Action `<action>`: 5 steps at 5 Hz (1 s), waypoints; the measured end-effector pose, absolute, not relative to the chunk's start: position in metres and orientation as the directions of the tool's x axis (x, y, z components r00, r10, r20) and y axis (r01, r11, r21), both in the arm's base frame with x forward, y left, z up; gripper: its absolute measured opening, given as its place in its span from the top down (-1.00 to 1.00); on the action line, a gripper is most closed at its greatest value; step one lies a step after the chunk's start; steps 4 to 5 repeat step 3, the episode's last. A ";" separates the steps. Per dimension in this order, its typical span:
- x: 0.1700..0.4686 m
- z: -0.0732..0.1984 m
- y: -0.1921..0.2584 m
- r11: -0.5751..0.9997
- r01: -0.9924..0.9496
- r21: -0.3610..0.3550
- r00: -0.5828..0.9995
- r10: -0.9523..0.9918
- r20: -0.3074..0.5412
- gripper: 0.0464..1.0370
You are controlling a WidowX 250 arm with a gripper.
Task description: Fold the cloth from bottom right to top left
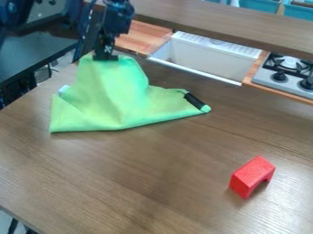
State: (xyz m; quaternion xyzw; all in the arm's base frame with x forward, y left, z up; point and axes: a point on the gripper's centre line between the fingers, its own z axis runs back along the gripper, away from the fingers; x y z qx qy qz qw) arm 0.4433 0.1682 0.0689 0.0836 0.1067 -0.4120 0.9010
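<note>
Light green, creased fabric: one cloth (pixel 116 103) on one brown wood-grain table (pixel 140 183), left of centre, rising in folds to one black two-finger gripper (pixel 106 58). Narrow grip, pinched on the cloth's top. At the cloth's left edge, one small white tag (pixel 63 89); at the right corner, one short black tube-like piece (pixel 194 101). Lower right, well apart from the cloth, one red arch-shaped block (pixel 252 175). Beyond the table, one white rectangular sink (pixel 205 57) and one grey toy stove (pixel 265 75) with two dark front knobs (pixel 279 77).
</note>
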 end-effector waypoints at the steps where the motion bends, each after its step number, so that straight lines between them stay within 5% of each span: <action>1: 0.439 0.062 0.166 0.645 0.763 0.042 0.634 -0.734 -0.243 -0.49; 2: 0.435 0.079 0.168 0.648 0.758 0.067 0.647 -0.736 -0.200 -0.92; 3: 0.427 0.103 0.168 0.639 0.763 0.102 0.646 -0.749 -0.146 -0.93; 5: 0.427 0.103 0.168 0.639 0.763 0.102 0.646 -0.749 -0.146 -0.93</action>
